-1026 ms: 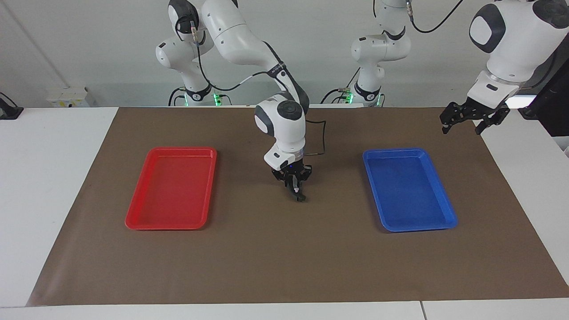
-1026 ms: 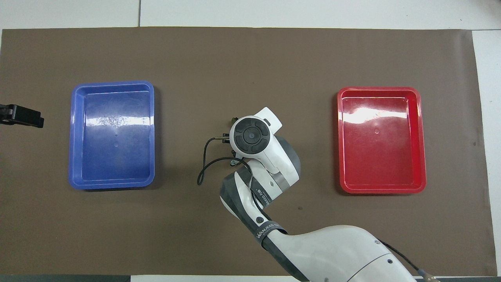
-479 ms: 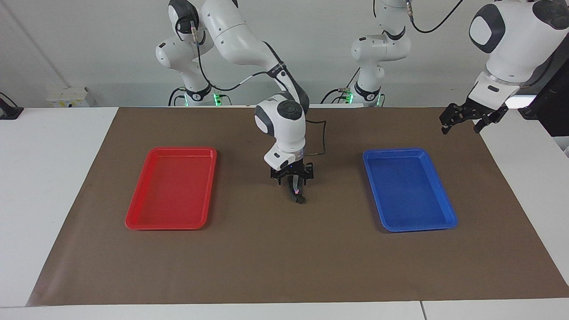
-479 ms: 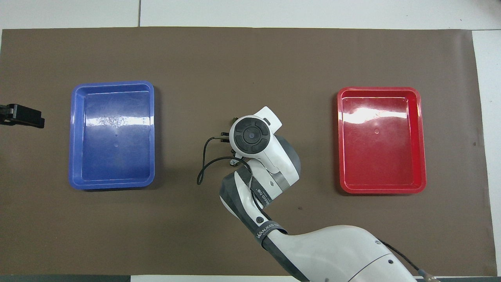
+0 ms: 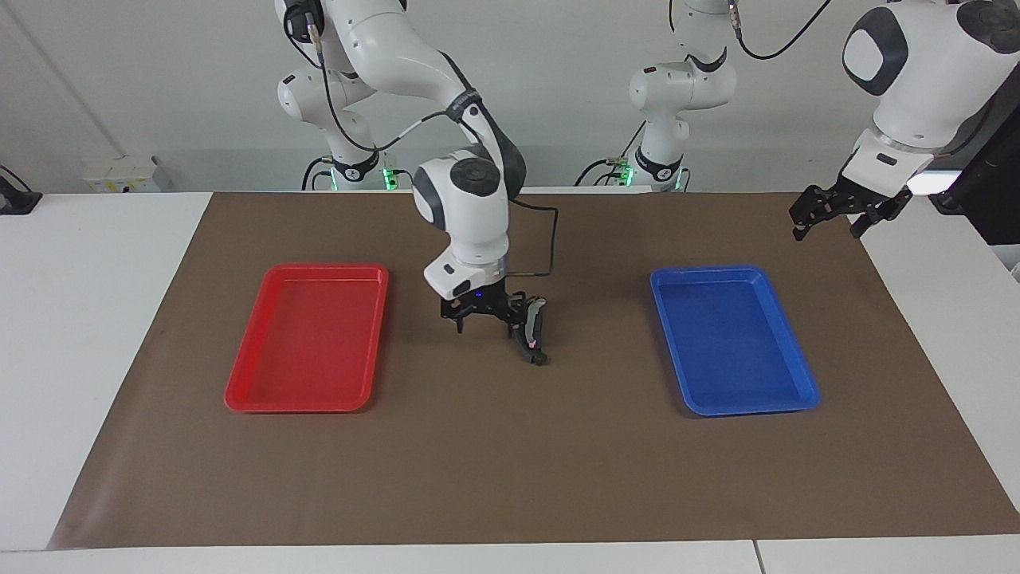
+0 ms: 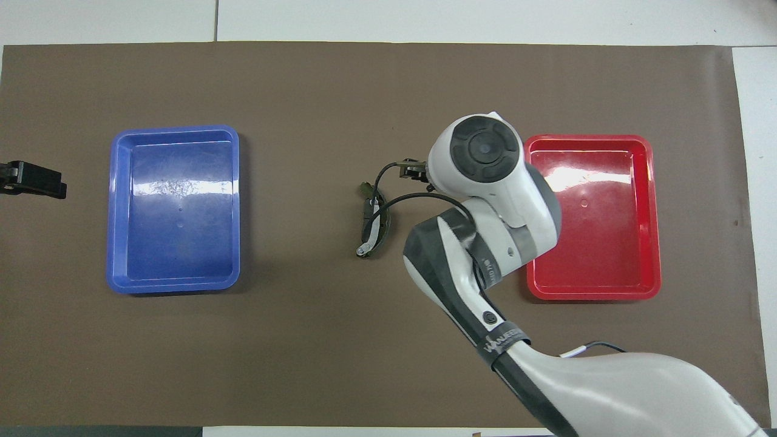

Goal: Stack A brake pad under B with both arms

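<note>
Midway between the two trays lies a slim, dark crescent with a silvery strip, B (image 5: 533, 328) (image 6: 373, 222). Under it a darker edge shows, which I take for the A brake pad (image 5: 539, 358) (image 6: 365, 190); most of it is covered. My right gripper (image 5: 484, 322) hangs open and empty just above the mat, beside the pile on the red tray's side, touching nothing. In the overhead view its own wrist hides it. My left gripper (image 5: 827, 228) (image 6: 34, 180) waits open and empty, high over the mat's edge at the left arm's end.
An empty red tray (image 5: 239, 396) (image 6: 654, 212) lies toward the right arm's end and an empty blue tray (image 5: 801, 383) (image 6: 113, 212) toward the left arm's end. A brown mat (image 5: 510, 478) covers the white table.
My right gripper opened and let go of the pile, then lifted a little and swung toward the red tray. The pile stays on the mat. The left arm barely moved.
</note>
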Robot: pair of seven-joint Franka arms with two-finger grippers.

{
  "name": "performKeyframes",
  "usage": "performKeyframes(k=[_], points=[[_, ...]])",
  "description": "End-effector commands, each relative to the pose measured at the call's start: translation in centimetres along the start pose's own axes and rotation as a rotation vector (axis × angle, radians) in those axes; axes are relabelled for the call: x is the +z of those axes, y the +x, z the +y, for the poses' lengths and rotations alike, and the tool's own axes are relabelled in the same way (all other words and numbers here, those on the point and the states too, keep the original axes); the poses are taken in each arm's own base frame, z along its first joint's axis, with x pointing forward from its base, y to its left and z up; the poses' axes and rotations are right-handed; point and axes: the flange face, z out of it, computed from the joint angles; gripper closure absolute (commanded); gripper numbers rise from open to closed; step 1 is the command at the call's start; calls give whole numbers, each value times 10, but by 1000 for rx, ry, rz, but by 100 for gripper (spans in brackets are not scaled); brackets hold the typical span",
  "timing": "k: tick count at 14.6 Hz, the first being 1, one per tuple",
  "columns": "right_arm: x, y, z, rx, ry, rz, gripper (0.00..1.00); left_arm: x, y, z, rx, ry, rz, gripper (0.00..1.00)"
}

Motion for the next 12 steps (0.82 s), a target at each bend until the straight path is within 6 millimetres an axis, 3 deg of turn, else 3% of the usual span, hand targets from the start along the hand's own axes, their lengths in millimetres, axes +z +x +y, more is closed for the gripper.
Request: performKeyframes(k=[1, 4, 9, 12], points=[[-38, 13, 74, -50, -28, -49, 0, -2, -2, -2, -17, -12, -5, 0], [-58, 27, 149, -78, -53, -123, 0, -2, -2, -3, -18, -12, -6, 0], [-92, 29, 230, 5, -60, -178, 0, -1, -2, -3, -18, -12, -7, 0], [-126, 27, 270, 4, -40, -145, 0, -2, -2, -3, -18, -12, -6, 0]])
